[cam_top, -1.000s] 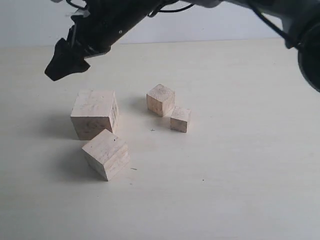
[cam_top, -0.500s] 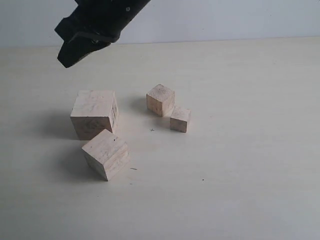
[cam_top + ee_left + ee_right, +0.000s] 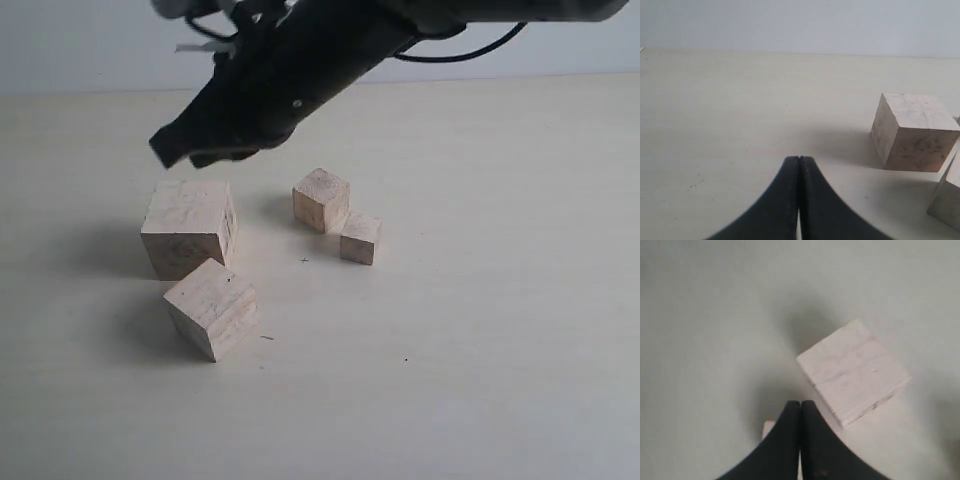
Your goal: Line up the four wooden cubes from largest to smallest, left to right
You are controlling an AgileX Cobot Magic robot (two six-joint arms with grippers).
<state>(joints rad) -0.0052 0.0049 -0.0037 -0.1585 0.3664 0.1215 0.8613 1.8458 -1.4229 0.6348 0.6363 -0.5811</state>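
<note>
Four pale wooden cubes sit on the table. The largest cube (image 3: 188,225) is at the left, and the second-largest cube (image 3: 212,308) touches its front, turned at an angle. The third cube (image 3: 321,198) and the smallest cube (image 3: 360,238) touch corner to corner in the middle. My right gripper (image 3: 172,150) reaches across from the upper right and hangs shut and empty above the largest cube's back. From above it, the right gripper (image 3: 800,402) shows beside one cube (image 3: 855,372). My left gripper (image 3: 799,158) is shut, above the table, left of the largest cube (image 3: 915,132).
The pale table (image 3: 480,330) stretches wide to the right and front of the cubes. A light wall (image 3: 560,50) bounds the back edge. The right arm's black body (image 3: 330,50) crosses the upper middle of the exterior view.
The right gripper has swung from the upper left corner down and to the right, now closer above the largest cube. The cubes have not moved.
</note>
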